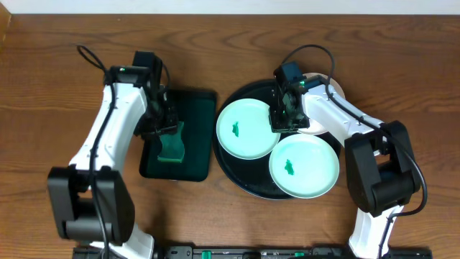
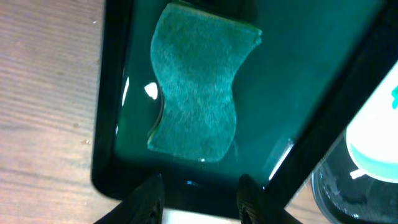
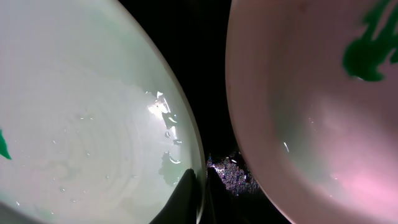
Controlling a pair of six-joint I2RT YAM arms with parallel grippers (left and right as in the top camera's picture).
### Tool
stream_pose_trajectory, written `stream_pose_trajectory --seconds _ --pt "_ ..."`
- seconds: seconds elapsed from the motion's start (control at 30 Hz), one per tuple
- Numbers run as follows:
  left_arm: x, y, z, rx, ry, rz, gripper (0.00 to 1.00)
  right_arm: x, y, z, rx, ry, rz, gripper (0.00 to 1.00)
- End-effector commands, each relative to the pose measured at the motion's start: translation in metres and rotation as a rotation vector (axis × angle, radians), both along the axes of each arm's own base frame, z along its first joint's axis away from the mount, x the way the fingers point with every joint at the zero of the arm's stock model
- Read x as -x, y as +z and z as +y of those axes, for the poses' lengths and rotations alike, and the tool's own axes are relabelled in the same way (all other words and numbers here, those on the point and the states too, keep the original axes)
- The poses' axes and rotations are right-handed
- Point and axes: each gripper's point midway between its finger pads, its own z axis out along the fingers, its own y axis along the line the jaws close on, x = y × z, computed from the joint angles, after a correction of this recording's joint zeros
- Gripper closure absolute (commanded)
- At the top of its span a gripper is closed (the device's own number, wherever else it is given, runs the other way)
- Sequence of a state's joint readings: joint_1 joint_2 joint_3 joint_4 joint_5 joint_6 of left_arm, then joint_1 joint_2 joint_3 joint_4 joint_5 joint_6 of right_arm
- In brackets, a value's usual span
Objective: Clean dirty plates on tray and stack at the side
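Right hand [image 3: 200, 186]: fingers pinched tight on the rim of a mint-green plate [image 3: 81, 124]. The plate has a wet sheen and a small green smear [image 1: 235, 129]. A pale plate [image 3: 298, 124] lies just beside it, not touching, also green-smeared. Both sit on the round black tray [image 1: 231, 169]. Left hand [image 2: 199, 199]: half spread, empty, just above the sponge [image 2: 196, 87] in its rectangular tray [image 2: 106, 124].

Round tray [image 1: 228, 169] is crowded: three plates [image 1: 303, 167] leave only a narrow channel between left mint plate [image 1: 244, 129] and white plate [image 1: 336, 88], and the right claw [image 3: 199, 186], clamped on the mint rim, stands in it. Right arm [image 1: 338, 119] overhangs the white plate. Bare worktop [image 1: 43, 108] lies far left.
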State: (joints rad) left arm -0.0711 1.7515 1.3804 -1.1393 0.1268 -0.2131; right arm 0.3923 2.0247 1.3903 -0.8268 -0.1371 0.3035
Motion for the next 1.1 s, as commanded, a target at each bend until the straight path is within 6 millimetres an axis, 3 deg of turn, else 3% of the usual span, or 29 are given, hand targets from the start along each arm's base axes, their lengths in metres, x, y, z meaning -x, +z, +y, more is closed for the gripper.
stream_pose_trajectory --seconds 0.0,0.67,1.07 --pt "-0.002 -0.012 0.002 -0.018 0.009 0.027 0.60 0.003 -0.002 0.000 0.013 0.011 0.004 0.95" --pt "-0.006 -0.067 0.002 -0.014 0.032 -0.025 0.62 0.003 -0.002 0.001 0.013 0.012 0.004 0.92" --pt "-0.001 -0.090 0.002 -0.012 0.036 -0.047 0.64 0.003 -0.002 0.001 0.013 0.013 0.003 0.92"
